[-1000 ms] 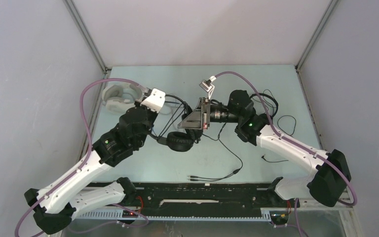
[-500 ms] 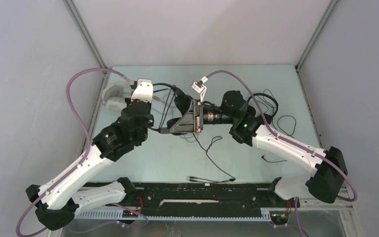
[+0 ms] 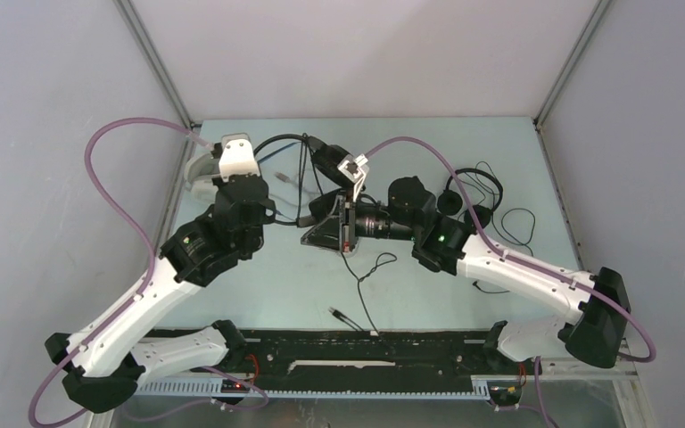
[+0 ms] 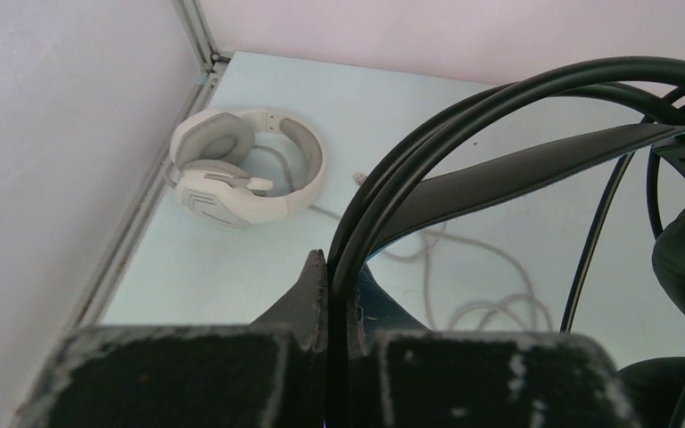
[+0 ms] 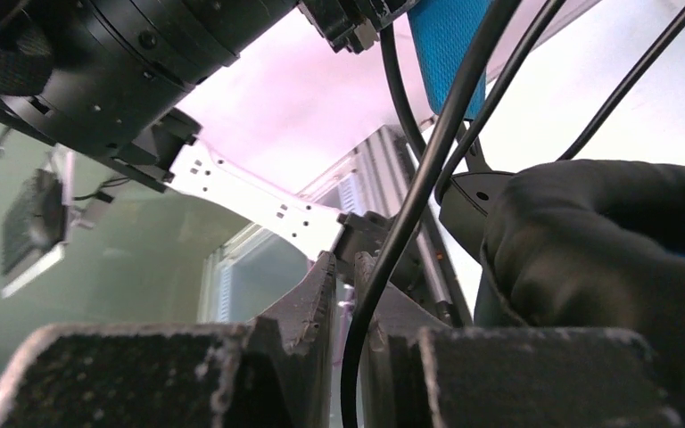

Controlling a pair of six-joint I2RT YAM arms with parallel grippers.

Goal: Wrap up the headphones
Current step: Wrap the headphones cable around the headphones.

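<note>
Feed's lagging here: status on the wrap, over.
Left gripper shut on black headphones, by the headband. Right gripper shut on their cable. Cable's loose end on table; white headphones clear, far left corner.

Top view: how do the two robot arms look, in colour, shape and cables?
The left arm and the right arm have white tube-like shells between bulky black joints. A lilac cable loops along each. A small green light glows on a right-arm joint. The left gripper and right gripper have dark grey, rough, wedge-shaped fingers.
</note>
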